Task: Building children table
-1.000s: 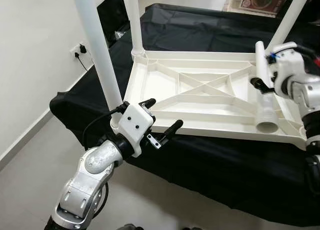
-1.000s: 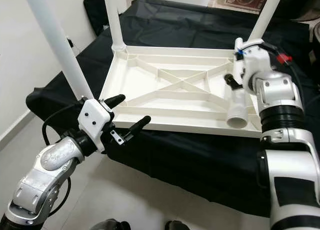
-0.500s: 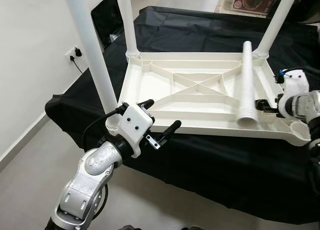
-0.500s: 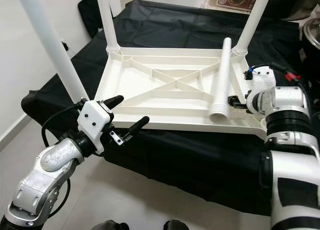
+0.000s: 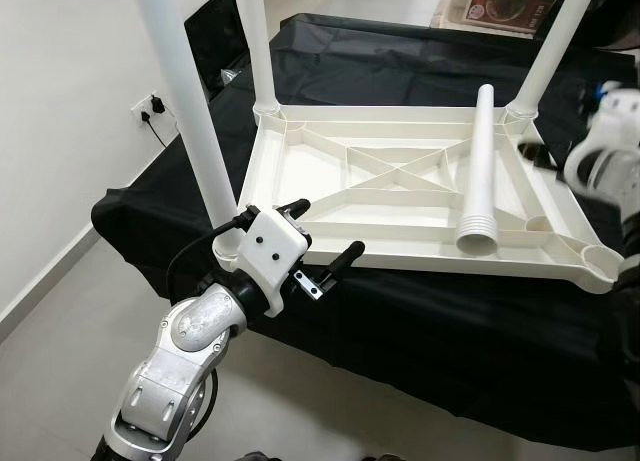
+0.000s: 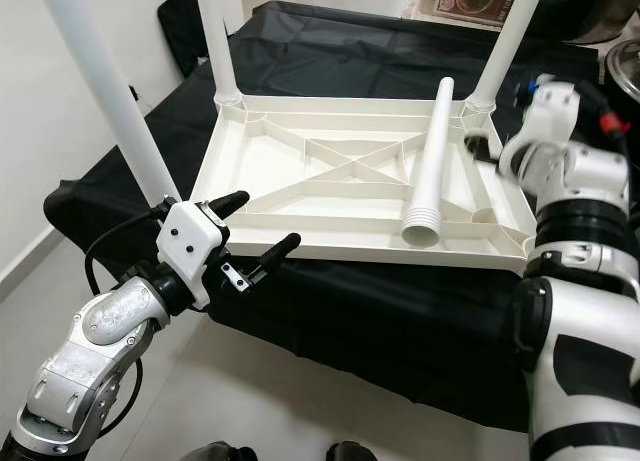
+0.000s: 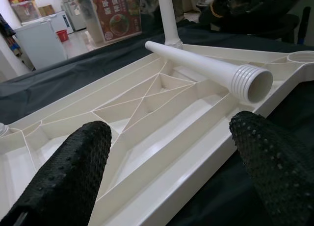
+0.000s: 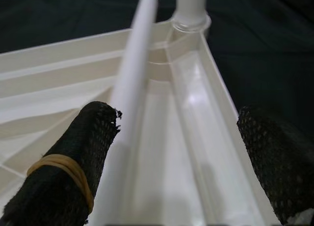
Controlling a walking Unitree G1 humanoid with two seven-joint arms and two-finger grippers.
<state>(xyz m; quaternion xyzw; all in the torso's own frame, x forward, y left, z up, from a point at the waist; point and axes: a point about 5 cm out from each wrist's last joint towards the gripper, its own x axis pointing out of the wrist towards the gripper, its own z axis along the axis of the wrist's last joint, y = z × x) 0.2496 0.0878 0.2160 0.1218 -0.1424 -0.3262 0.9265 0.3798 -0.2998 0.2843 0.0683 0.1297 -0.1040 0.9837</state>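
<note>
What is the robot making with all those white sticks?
It is building a little table. The white tabletop lies upside down on a black cloth, with three legs already standing in its corners. The fourth leg lies loose on the tabletop, and the near right corner socket has no leg in it. The right gripper is open to the right of the loose leg. The left gripper waits open at the near edge.

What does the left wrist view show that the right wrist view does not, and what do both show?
Left wrist view: the loose leg's ribbed open end, a red poster and the left gripper, open before the tabletop's near edge. Right wrist view: the right gripper, open, with a rubber band round one finger. Both: the upturned white tabletop, the loose leg lying in it and an upright fitted leg.
</note>
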